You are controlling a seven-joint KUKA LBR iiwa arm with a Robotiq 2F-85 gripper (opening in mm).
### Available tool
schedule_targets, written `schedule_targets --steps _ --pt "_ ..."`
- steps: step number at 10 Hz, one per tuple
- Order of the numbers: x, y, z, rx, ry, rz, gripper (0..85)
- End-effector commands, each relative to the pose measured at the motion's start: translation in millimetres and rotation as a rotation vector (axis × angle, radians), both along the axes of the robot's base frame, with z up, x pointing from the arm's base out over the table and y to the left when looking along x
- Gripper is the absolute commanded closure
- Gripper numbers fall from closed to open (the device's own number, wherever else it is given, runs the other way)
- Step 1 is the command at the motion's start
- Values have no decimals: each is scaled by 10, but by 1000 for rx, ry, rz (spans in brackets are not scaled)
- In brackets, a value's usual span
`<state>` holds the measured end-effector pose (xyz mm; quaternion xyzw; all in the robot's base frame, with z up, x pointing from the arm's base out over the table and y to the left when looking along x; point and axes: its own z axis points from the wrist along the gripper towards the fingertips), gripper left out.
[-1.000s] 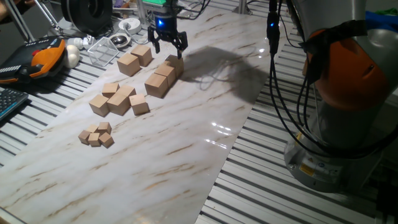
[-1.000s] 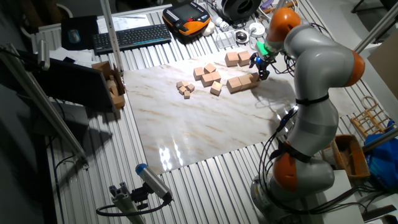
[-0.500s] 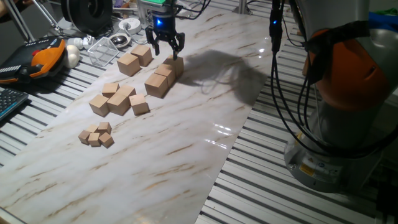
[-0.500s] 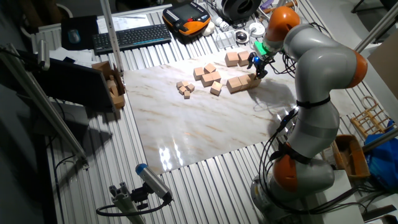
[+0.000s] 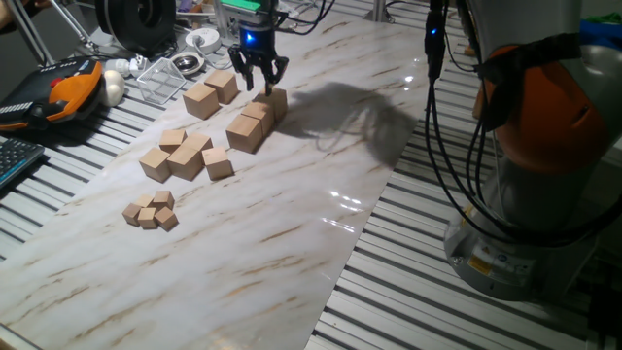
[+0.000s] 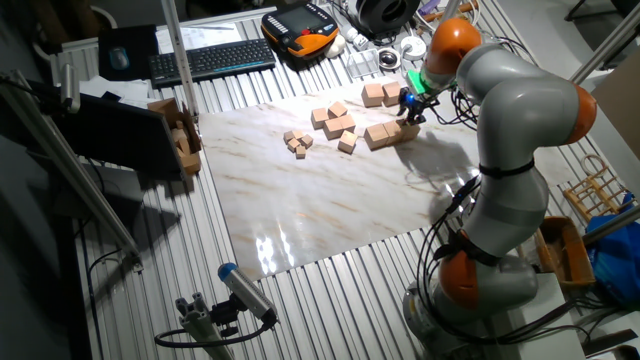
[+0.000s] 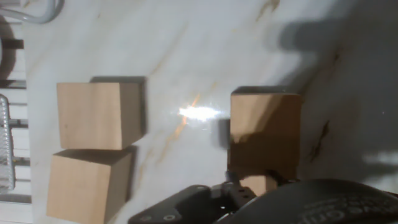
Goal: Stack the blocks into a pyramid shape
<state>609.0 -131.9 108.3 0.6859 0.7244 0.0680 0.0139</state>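
My claw (image 5: 260, 76) hung low over the marble-look board (image 5: 292, 233), right at the far end of a short row of big wooden blocks (image 5: 255, 119). The row ran in a slanted line across the board, from near the middle out toward the far edge. Two more big blocks (image 5: 211, 93) sat just beside each other a little way off, touching at a corner, near a wire tray (image 5: 160, 78).

All of these blocks were plain cubes, smooth and light tan, with sharp edges and flat sides. From my hand view the two blocks (image 7: 96, 149) lay one beside the other, and a single block (image 7: 266, 134) sat apart from them, half in my shadow. The board was shiny, pale, with thin brown streaks.

My two dark fingers pointed down with a gap between them, so my claw looked spread apart and held nothing, though the view was poor. In the other fixed view my claw (image 6: 411, 108) was right above the end block (image 6: 408, 128).

Middle-sized cubes (image 5: 183, 156) and tiny cubes (image 5: 152, 211) lay nearer the front.
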Motion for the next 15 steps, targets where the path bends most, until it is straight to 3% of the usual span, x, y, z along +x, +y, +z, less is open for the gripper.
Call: schedule_targets --steps 1,6,8,9,10,11,13,15 --pt "9 13 21 -5 3 0 850" --pt "87 82 -29 -16 -6 -11 850" --pt "113 90 -51 -2 -14 0 850" --pt "113 96 -48 -3 -9 10 680" --pt "110 100 -40 -8 0 1 340" --pt "96 95 -13 -34 24 -14 0" --pt "87 92 -2 -63 49 -36 0" --pt "73 98 -6 -55 53 -48 0"
